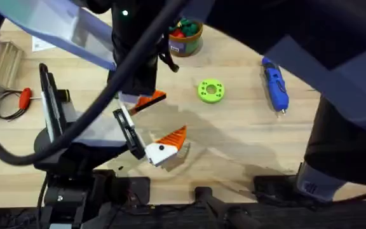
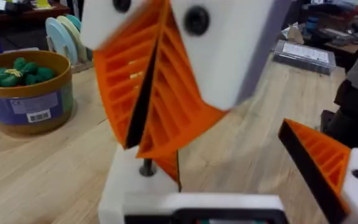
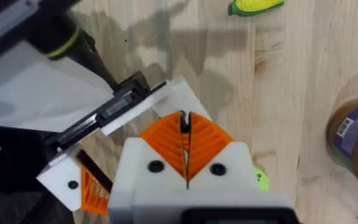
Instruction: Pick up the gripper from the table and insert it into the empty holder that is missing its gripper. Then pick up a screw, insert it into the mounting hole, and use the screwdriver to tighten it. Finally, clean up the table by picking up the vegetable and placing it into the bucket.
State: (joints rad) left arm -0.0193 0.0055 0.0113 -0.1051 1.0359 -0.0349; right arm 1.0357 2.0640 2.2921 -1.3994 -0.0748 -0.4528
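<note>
You had insertion step in hand: small orange plastic wedge gripper [image 2: 166, 163] sat low against white plastic block holder [image 2: 132, 186], near-centre of table. Best handling, by my judgement: hold wedge square to holder, press straight in, no twist, release only once seated. Right gripper [image 3: 185, 121] was clenched, ribbed orange pads [image 3: 210, 140] almost together, pinching wedge, black face showing as thin line between. Left gripper [image 2: 229, 174] stood spread wide, grasping nothing; holder looked to be its bare side
</note>
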